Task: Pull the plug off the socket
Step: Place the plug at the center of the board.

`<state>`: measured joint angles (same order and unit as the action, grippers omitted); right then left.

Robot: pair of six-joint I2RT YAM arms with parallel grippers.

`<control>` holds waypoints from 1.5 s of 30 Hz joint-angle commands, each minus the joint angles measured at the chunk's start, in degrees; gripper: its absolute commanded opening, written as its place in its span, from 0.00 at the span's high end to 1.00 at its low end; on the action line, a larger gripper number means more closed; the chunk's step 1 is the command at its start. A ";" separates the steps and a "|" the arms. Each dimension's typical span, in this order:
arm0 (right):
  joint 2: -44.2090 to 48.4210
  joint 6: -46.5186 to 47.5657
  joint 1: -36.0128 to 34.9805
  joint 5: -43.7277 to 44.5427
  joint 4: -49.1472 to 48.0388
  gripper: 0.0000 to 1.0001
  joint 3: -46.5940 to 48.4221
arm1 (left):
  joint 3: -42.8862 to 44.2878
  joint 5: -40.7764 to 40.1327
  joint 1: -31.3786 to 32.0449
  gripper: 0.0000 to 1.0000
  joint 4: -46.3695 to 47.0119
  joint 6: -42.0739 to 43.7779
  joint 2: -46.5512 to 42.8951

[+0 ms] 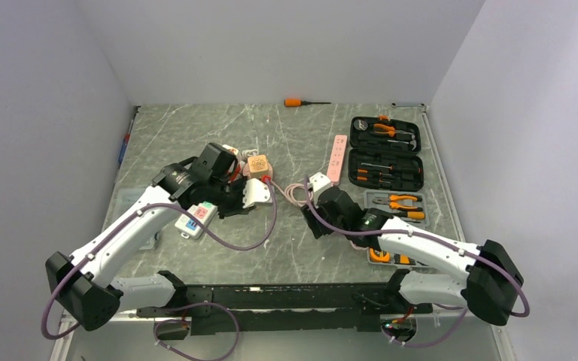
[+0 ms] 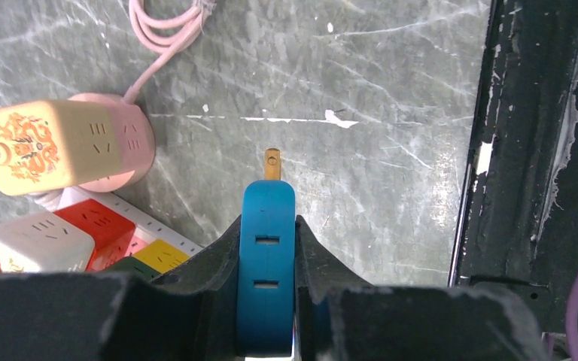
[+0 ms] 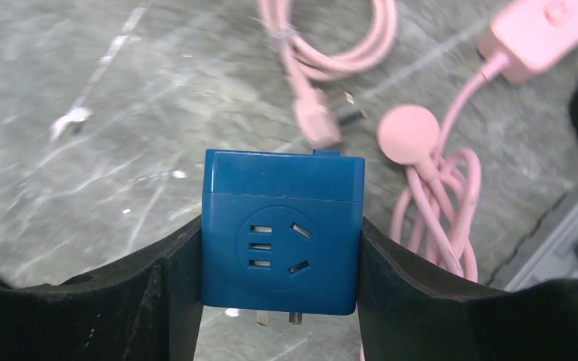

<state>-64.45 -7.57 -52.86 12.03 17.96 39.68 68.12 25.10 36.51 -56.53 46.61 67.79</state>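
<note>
Left jaws around plug (image 2: 268, 256), base hidden

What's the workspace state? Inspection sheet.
Surface: grey marbled tabletop, white scuffs.
Job's things: blue plug, prong bare; blue socket cube; the two are apart.
Clutter: tool cases, orange screwdriver, pink power strip, beige cube socket.
Grippers: left pincer shut on blue plug; right pincer shut on blue socket cube.
Cables: pink cord coiled on table; purple arm cables.
Surroundings: plain white walls.
</note>
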 commanded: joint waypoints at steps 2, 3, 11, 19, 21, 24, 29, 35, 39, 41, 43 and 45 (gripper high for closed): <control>-1.47 -11.31 4.31 3.73 -5.30 1.00 -3.92 | 4.08 -4.96 1.68 1.00 0.11 -6.22 4.89; -1.78 -12.27 4.48 4.04 -5.39 1.00 -4.56 | 4.40 -4.48 1.91 1.00 0.16 -6.55 5.57; -5.71 -22.38 5.00 7.32 -3.32 1.00 -6.12 | 7.65 -2.86 7.28 1.00 2.13 -6.53 14.14; -4.93 -32.20 5.53 12.56 -1.29 0.25 -7.01 | 9.64 0.38 12.99 1.00 6.72 -10.33 25.15; -2.28 -33.28 5.60 13.06 -1.06 0.02 -7.64 | 8.15 0.57 14.23 1.00 9.30 -11.05 26.32; 2.60 -33.12 5.76 12.67 -0.58 0.00 -7.80 | 5.84 1.79 15.18 1.00 13.62 -13.81 26.73; 10.93 -33.03 6.02 13.21 3.35 0.00 -4.40 | 5.12 3.79 15.38 1.00 18.16 -21.78 27.56; 14.61 -32.23 6.29 17.98 12.36 0.00 4.32 | 3.10 9.01 15.58 0.91 22.42 -32.86 28.75; 14.10 -32.65 6.70 22.04 18.44 0.00 8.80 | 0.88 6.51 16.50 0.88 25.85 -33.64 30.04; 14.57 -33.05 6.80 23.92 19.91 0.00 9.68 | 0.98 4.82 16.85 0.88 27.14 -33.86 31.28; 15.01 -34.17 7.19 25.47 21.15 0.00 10.09 | 1.29 3.93 16.94 0.88 28.58 -34.31 32.76; 15.34 -35.57 7.96 26.45 22.58 0.00 10.40 | 1.55 3.58 16.94 0.88 29.95 -34.79 34.39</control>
<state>-50.35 -39.94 -45.69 34.76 38.00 47.16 69.32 30.06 52.36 -32.08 14.31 99.74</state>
